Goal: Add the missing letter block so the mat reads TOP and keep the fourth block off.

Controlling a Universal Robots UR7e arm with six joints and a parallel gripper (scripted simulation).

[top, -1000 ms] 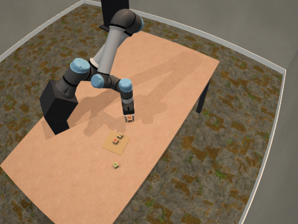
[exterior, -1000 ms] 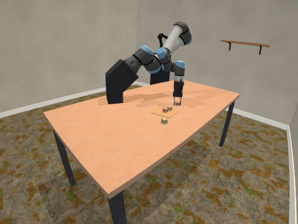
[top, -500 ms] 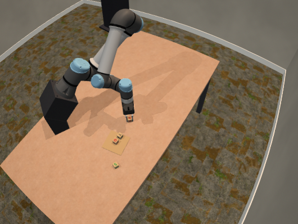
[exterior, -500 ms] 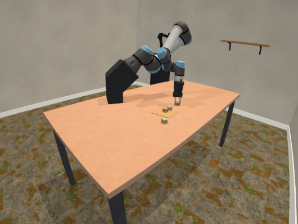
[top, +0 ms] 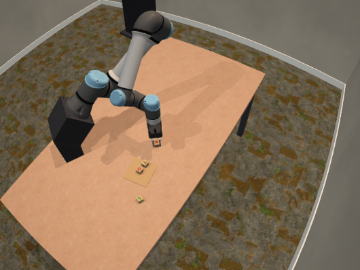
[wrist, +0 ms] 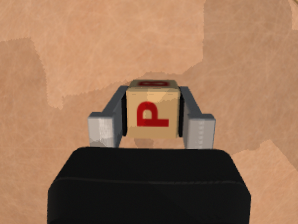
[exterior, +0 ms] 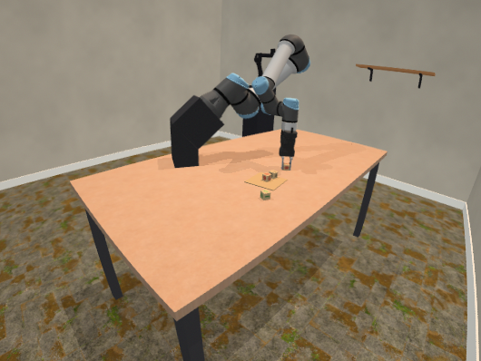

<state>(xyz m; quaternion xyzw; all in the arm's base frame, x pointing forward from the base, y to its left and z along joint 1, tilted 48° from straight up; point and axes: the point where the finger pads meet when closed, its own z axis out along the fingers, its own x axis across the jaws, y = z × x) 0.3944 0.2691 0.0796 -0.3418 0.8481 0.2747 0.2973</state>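
The wooden block with a red P [wrist: 153, 117] sits on the table top, apart from the mat, its P facing up. My gripper [wrist: 153, 101] is down around it, and both fingers press its left and right sides; this also shows in the top view [top: 156, 142] and the exterior view [exterior: 287, 166]. The tan mat [top: 140, 171] lies flat a short way off. On it stand a block with a dark letter, the T [top: 145, 163], and a block with a red O [top: 139, 169], side by side.
A fourth block with a green letter [top: 139, 199] lies on the table on the mat's far side from my gripper. The robot's black base [top: 69, 130] stands at the table's edge.
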